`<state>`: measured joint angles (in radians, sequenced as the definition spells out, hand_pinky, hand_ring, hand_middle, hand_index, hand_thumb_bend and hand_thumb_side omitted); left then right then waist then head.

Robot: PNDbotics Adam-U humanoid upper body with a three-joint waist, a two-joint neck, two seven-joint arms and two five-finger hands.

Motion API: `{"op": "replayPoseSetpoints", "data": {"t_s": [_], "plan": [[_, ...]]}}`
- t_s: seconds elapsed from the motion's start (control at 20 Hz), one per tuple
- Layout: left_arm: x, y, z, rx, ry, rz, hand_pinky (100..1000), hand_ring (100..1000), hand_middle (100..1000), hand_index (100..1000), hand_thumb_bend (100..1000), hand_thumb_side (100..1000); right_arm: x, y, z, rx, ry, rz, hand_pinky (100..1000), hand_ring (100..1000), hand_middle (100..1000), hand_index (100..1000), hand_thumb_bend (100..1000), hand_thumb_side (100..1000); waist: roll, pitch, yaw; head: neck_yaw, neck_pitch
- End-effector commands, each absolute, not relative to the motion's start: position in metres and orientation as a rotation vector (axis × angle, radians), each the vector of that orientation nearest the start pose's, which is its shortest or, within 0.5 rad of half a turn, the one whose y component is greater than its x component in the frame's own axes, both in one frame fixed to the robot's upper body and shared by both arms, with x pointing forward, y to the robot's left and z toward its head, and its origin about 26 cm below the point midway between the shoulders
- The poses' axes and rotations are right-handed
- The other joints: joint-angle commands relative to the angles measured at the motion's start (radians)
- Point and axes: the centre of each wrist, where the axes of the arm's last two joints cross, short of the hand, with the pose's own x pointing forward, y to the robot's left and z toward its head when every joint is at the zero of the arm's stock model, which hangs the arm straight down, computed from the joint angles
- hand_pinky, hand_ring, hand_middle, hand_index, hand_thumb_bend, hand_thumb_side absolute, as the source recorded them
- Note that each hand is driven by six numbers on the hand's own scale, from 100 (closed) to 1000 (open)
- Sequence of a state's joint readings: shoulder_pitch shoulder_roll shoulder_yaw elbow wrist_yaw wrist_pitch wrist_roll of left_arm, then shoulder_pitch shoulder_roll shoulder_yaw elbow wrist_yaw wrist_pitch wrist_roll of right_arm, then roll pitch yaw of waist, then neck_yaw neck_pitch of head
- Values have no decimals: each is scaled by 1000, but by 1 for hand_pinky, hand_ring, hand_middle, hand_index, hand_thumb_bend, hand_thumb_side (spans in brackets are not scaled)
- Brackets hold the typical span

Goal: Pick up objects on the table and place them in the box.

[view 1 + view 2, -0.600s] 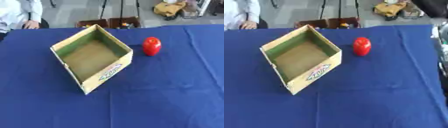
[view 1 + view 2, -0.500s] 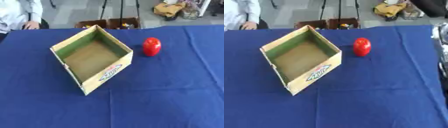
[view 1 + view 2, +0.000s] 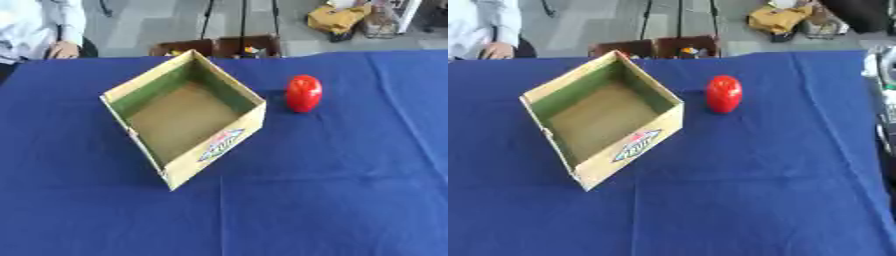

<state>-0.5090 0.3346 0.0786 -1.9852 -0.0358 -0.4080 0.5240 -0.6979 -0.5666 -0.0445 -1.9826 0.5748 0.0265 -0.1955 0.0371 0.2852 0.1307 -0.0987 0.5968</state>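
Left eye view and its twin show almost nothing changed from half a second ago: the red object (image 3: 304,93) stands where it stood, the box (image 3: 185,116) has not budged, and no arm has come in over the cloth. That tells me the task has not really begun; the one thing to be picked up is untouched and the box is empty.

No robot hand is plainly in sight in either view. At the right edge of the right eye view there are some pale and dark shapes that may be part of the robot's right arm, but I cannot make out fingers there, so whether anything is open or curled I cannot tell.

The red object is smooth, glossy and rounded, taller than wide, upright on the surface (image 3: 332,190) just beside the box's right corner, apart from it. The box is open-topped cardboard, tan outside with a printed label on its near wall, green along the inner walls, plain brown floor, set cornerwise. A deep blue cloth with faint fold creases covers the surface
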Motion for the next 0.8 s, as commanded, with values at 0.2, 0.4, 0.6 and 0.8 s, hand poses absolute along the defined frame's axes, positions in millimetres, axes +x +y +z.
{"op": "replayPoseSetpoints", "data": {"t_s": [0.2,0.4,0.6,0.8], "plan": [[310,262,273,-302,3271,-312,694,828,821,882,100,998,309,-258,366,1490,2902,-690,695,748,800,866,290,760,-12,-27,6,-6,-1],[310,261,272,-298,3278,-303,694,828,821,882,100,997,335,-253,379,1630,2873,-912,698,751,805,866,312,761,-13,-32,12,-12,2],[310,261,271,-296,3285,-295,694,828,821,881,100,997,362,-251,387,1780,2820,-1113,703,755,808,866,326,757,-14,-35,15,-18,6],[310,261,271,-295,3291,-289,693,827,822,883,100,995,390,-252,389,1893,2760,-1289,714,766,815,866,338,773,-16,-40,19,-21,10]]}}
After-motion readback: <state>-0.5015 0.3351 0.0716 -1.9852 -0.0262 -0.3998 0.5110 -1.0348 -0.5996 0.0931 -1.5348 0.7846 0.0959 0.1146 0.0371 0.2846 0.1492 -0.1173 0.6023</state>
